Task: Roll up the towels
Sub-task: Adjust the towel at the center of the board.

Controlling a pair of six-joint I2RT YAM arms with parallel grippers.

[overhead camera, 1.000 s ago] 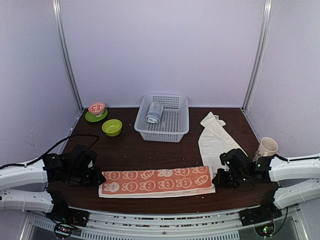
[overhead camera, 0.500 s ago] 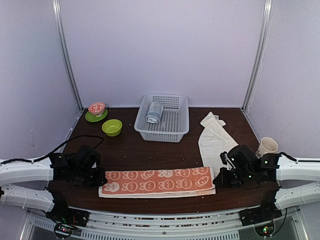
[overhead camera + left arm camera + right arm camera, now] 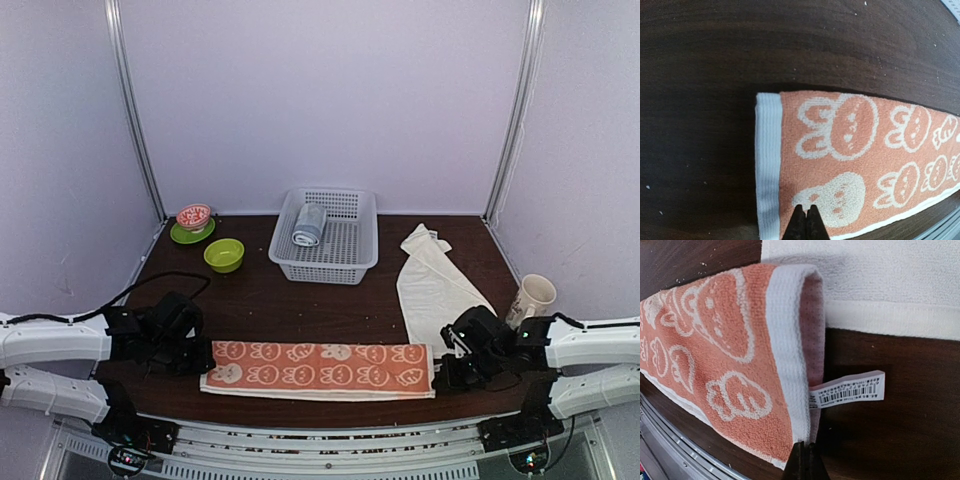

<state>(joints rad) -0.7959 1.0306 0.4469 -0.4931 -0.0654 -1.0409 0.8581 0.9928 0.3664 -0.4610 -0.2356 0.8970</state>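
The salmon-orange towel [image 3: 320, 367] with white animal prints lies stretched out flat along the table's front edge. My left gripper [image 3: 203, 365] is shut at its left end, fingertips together on the near hem [image 3: 806, 212] of the towel [image 3: 855, 150]. At the right end my right gripper [image 3: 440, 375] is shut [image 3: 806, 450] on the white-banded corner of the towel [image 3: 730, 340], which curls up off the table, its barcode tag [image 3: 850, 392] sticking out. The cream-white towel [image 3: 432, 280] lies loosely folded behind the right gripper, its edge [image 3: 880, 280] touching the orange one.
A white basket [image 3: 325, 262] at the back centre holds a grey-blue rolled towel [image 3: 309, 225]. A green bowl [image 3: 224, 254] and a red bowl [image 3: 194, 216] on a green plate [image 3: 182, 238] stand at the back left. A cream cup [image 3: 535, 294] is at the right edge.
The left gripper closed at the towel's left end. The right arm shifted slightly toward the front, and the orange towel now lies straighter and longer, nearer the front edge.
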